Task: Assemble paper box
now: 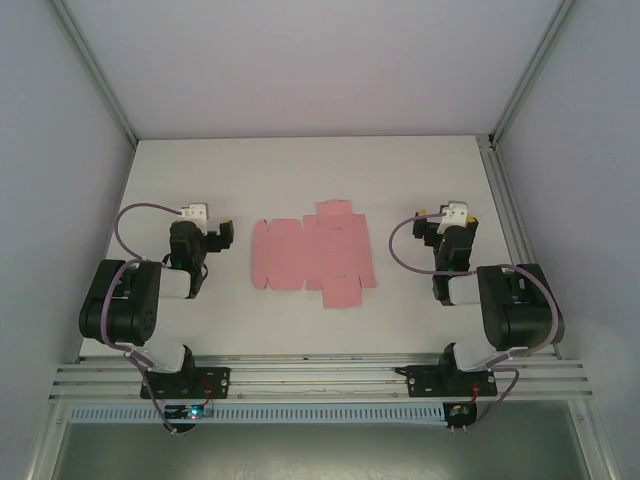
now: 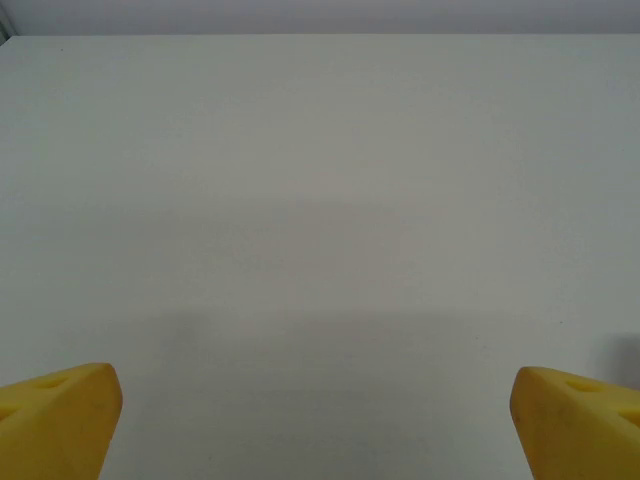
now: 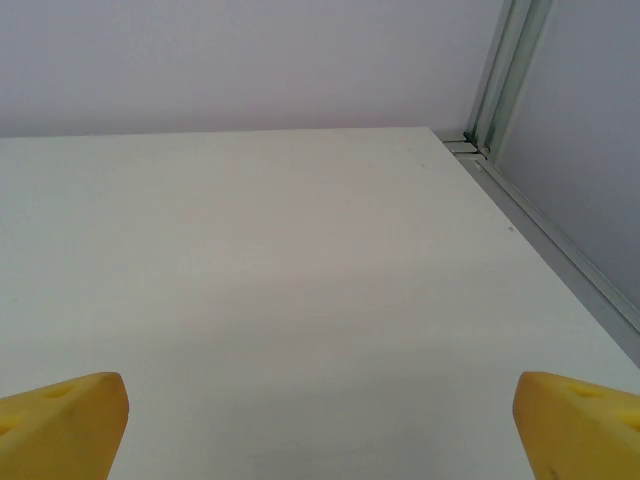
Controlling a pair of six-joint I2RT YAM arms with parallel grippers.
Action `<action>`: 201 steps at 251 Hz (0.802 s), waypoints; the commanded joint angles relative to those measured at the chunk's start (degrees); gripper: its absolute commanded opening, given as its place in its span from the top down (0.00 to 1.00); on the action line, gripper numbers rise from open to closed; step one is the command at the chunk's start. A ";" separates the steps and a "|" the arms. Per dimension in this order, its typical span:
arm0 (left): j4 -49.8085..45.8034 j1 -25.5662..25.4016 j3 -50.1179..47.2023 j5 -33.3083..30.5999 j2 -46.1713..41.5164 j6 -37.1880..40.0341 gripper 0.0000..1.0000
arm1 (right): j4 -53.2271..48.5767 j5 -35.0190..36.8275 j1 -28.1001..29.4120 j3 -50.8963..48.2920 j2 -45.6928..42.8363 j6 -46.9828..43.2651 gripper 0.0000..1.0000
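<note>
paper box (image 1: pixel 310 255): flat, unfolded, on bench (image 1: pixel 300 170) | left gripper (image 2: pixel 318 425): wide open, empty | right gripper (image 3: pixel 320 428): wide open, empty

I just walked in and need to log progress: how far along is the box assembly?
Done: nothing; the paper box is a flat, unfolded pink sheet on the table. In hand: nothing; the left hand and right hand are open, apart from the sheet on either side. Left: all the folding and tucking.
</note>
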 commanded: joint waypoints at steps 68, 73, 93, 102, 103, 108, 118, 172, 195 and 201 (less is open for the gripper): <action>-1.13 -0.14 -0.09 0.32 -1.44 -0.05 0.00 | -0.41 -1.94 0.46 -0.27 -0.95 0.26 0.02; -1.28 -0.03 -0.16 0.48 -1.45 -0.10 0.00 | -0.64 -2.04 0.37 -0.25 -1.01 0.22 0.02; -1.33 0.27 -0.05 0.96 -1.44 -0.23 0.00 | -0.70 -2.04 0.37 -0.20 -1.04 0.26 0.02; -1.40 0.26 -0.09 1.01 -1.50 -0.36 0.00 | -0.69 -2.09 0.37 -0.14 -0.98 0.26 0.02; -1.41 0.26 -0.09 1.03 -1.47 -0.29 0.00 | -0.69 -2.11 0.37 -0.17 -1.03 0.30 0.02; -1.42 0.26 -0.07 1.05 -1.44 -0.22 0.00 | -0.70 -2.13 0.37 -0.18 -1.01 0.26 0.02; -1.43 0.25 -0.03 1.05 -1.44 -0.25 0.00 | -0.69 -2.12 0.36 -0.19 -1.07 0.26 0.02; -1.42 0.28 -0.07 1.10 -1.44 -0.27 0.00 | -0.70 -2.13 0.37 -0.21 -1.01 0.26 0.02; -1.42 0.27 -0.04 1.05 -1.44 -0.22 0.00 | -0.69 -2.17 0.33 -0.20 -1.03 0.17 0.02; -1.42 0.26 -0.01 1.10 -1.42 -0.29 0.00 | -0.70 -2.16 0.41 -0.26 -1.02 0.18 0.02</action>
